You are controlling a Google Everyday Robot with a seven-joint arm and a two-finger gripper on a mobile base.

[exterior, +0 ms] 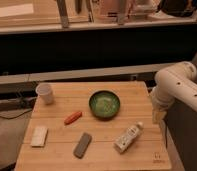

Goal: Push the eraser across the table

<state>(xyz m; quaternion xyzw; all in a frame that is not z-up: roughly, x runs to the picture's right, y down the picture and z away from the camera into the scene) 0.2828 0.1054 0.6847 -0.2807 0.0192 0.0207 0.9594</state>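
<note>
Green bowl (104, 104) at centre of desk (134, 92), contents unclear; white cup (44, 93) far left; bottle (128, 138) label unreadable; eraser (82, 144) near; gripper (158, 115) right edge, grip state unclear.

The gripper (159, 114) hangs by the right edge of the table (104, 147), mostly hidden under the white arm (179, 85), which is cut off at the right. The table's near edge is cut off too. The label on the white bottle (128, 138) and the dark mark (157, 157) at the near right corner are too small to make out.

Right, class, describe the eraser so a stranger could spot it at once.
Find the bamboo table, with the gripper at its right edge. Near the front edge, the eraser lies between the cream block and white bottle: the only flat dark grey oblong.
</note>
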